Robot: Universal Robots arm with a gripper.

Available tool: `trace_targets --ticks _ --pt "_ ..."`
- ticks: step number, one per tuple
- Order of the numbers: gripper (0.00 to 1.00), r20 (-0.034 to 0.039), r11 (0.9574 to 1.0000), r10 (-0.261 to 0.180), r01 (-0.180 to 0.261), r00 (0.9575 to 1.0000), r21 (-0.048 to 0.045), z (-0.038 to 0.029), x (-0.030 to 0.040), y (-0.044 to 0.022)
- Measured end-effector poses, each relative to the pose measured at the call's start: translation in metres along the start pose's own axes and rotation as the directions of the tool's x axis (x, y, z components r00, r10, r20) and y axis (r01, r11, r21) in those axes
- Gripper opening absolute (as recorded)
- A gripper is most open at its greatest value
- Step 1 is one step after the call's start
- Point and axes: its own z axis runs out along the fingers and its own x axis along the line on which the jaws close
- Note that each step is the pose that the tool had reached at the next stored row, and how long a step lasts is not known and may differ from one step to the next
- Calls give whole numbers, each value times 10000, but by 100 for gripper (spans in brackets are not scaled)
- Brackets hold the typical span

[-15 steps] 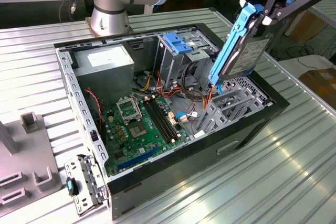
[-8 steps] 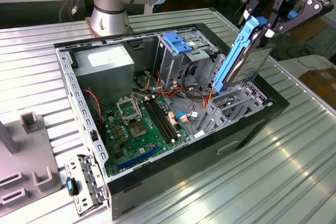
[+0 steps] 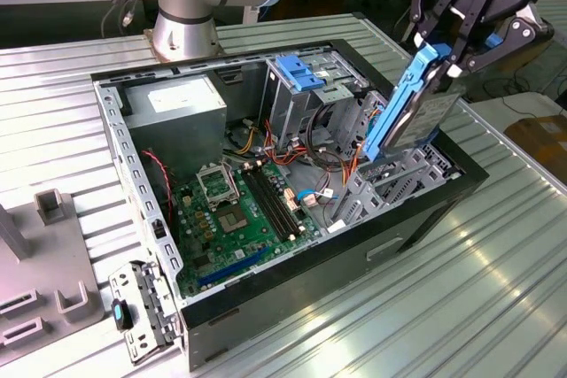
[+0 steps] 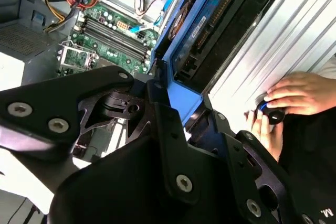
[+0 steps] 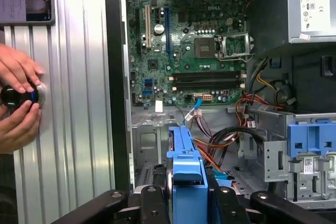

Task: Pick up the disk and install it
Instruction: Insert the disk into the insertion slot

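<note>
The hand (image 3: 443, 55) is clamped on the disk (image 3: 416, 108), its black fingers (image 3: 462, 24) pinching the light-blue carrier rail at the upper end. The disk hangs tilted and on edge above the open computer case (image 3: 425, 210), over the drive bay at the exterior view's right, with its lower end near the grey bay bracket (image 3: 390, 179). The case lies on the ribbed metal bench (image 3: 496, 289), with the green motherboard (image 3: 239, 219) exposed inside.
</note>
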Motion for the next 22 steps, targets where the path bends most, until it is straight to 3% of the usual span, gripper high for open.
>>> trace_targets --ticks 4,11,22 --pt "37 10 9987 -508 508 9987 -5 55 30 -5" --pt "37 4 10000 -32 32 10000 0 181 49 -34" --pt "37 1 10000 -5 5 10000 0 306 66 -33"
